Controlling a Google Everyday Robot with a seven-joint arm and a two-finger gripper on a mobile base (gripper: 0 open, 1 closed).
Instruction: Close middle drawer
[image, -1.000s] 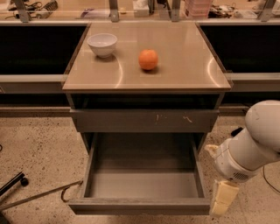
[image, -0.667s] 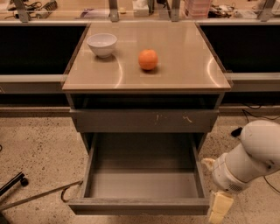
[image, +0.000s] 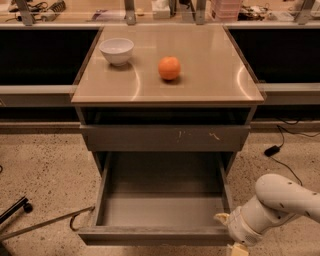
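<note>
The middle drawer is a wide grey metal box, pulled far out of the cabinet, and I see nothing inside it. Its plain flat front panel faces me at the bottom of the view. Above it is a shut grey drawer front with pale scratch marks. My gripper is at the bottom right, at the right end of the open drawer's front panel. It is only slightly cut off by the lower edge of the view. The white arm comes in from the right.
A white bowl and an orange sit on the tan cabinet top. Dark counters flank the cabinet on both sides. A metal bar lies on the speckled floor at left, and a black cable at right.
The arm has moved down and to the left, bringing the gripper lower and closer to the drawer's front right corner. The drawer has not moved.
</note>
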